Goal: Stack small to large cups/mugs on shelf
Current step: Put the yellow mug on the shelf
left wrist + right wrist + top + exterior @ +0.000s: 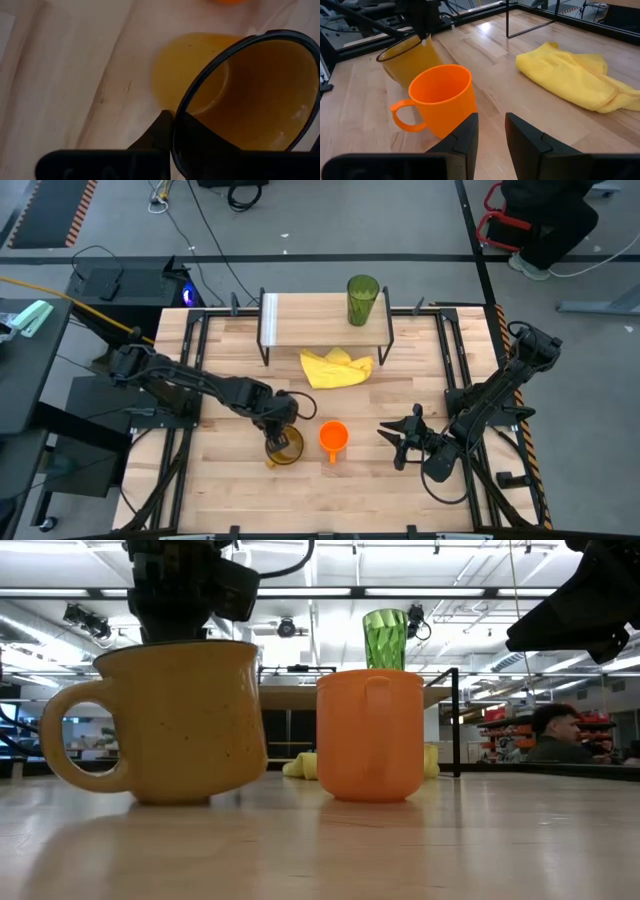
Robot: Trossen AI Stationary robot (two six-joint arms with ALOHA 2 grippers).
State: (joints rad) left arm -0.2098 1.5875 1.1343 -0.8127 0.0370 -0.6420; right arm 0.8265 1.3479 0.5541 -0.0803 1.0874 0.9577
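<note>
The amber-yellow mug (pixel 284 446) stands upright on the table (pixel 230 480), mouth up, its handle pointing away from the orange mug (pixel 333 438) just beside it. The left gripper (pixel 277 420) comes down over the amber-yellow mug's rim from above, its arm stretched low across the table, fingers (pixel 160 132) clamped on the rim wall, one outside and one inside. The orange mug, also upright, sits just ahead of the right gripper (pixel 491 131), whose fingers stand apart and hold nothing. Beyond both grippers, the green tumbler (pixel 362 299) stands upright on the shelf (pixel 310 318), with a yellow cloth (pixel 336 367) below it.
</note>
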